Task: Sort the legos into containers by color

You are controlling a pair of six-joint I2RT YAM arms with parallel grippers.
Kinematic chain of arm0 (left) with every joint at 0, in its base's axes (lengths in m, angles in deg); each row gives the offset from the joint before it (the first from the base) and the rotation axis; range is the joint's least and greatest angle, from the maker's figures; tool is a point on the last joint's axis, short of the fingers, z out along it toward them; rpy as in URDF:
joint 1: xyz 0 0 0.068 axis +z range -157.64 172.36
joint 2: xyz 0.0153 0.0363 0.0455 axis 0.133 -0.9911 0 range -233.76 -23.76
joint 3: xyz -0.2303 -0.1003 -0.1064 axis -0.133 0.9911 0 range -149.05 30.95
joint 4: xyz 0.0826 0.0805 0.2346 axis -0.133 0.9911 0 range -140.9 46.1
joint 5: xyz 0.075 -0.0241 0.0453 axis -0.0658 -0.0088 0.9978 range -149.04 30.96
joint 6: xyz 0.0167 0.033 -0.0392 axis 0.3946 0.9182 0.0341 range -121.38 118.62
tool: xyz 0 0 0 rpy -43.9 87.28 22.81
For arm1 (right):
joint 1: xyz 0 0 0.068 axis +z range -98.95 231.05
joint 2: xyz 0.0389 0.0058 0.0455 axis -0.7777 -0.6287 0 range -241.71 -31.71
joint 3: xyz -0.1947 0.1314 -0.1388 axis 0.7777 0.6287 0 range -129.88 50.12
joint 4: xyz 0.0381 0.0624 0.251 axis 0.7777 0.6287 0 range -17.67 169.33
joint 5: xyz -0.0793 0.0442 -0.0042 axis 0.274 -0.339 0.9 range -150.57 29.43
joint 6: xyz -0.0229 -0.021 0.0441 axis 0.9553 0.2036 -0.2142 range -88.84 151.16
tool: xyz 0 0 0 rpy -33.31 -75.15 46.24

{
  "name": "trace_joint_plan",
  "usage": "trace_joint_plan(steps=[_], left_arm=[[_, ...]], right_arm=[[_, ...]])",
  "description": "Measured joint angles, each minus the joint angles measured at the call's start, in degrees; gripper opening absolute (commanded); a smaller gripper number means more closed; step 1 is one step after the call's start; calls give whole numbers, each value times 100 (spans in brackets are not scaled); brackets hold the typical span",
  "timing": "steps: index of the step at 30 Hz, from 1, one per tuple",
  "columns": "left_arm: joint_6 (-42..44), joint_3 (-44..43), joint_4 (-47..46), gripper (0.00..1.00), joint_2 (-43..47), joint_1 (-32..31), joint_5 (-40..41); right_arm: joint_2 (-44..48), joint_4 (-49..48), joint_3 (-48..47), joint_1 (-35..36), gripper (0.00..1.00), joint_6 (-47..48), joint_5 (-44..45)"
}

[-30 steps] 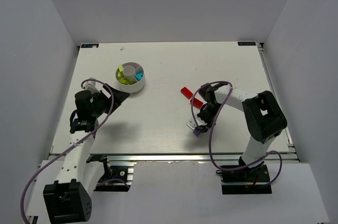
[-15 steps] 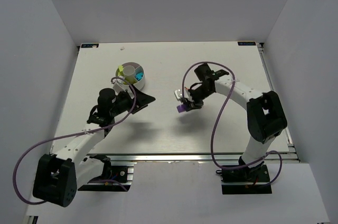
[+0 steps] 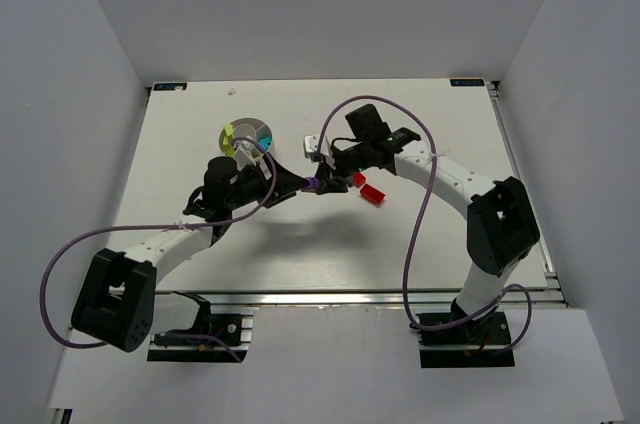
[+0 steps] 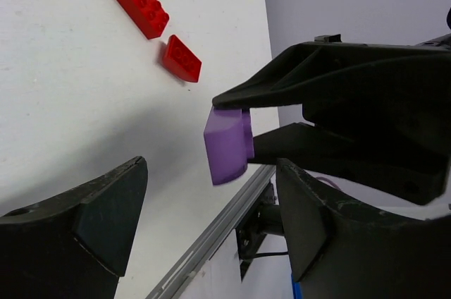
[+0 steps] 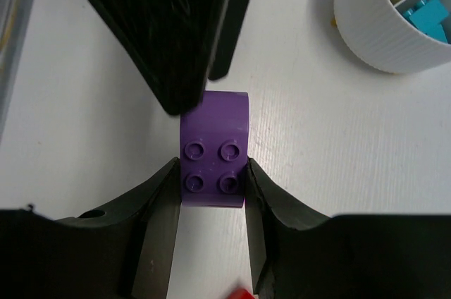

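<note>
My right gripper (image 5: 213, 173) is shut on a purple lego (image 5: 213, 147), studs facing the camera, held above the table. In the top view this purple lego (image 3: 316, 185) hangs right of the white dish (image 3: 229, 134), between the two grippers. My left gripper (image 4: 211, 221) is open, and the purple lego (image 4: 229, 145) sits just beyond the gap between its fingers without touching them. Two red legos (image 4: 139, 13) (image 4: 182, 58) lie on the table behind it. The dish (image 5: 380, 38) holds cyan (image 5: 428, 15) and lime-green pieces.
The left gripper's black fingers (image 5: 176, 31) fill the top of the right wrist view, close to the purple lego. The red legos (image 3: 357, 179) (image 3: 372, 193) lie under the right arm. An aluminium rail (image 4: 211, 242) marks the table's near edge.
The right gripper lifted the purple lego from near the front edge and carried it left and away, toward the dish. The left arm swung right to meet it, its jaws narrowing slightly.
</note>
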Motion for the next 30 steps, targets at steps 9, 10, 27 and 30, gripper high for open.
trace_joint_plan(steps=[9,10,27,30], left_arm=[[-33,-111,-129,66,-247,-146,-46],[-35,-133,-129,65,-249,-151,-50],[31,-472,-42,37,-376,-170,-48],[-52,-505,-42,24,-452,-164,-48]], right_arm=[[0,-195,-136,120,12,-446,-70],[0,-199,-136,122,12,-459,-70],[2,-323,-92,240,14,-387,-76],[2,-343,-63,240,20,-319,-48]])
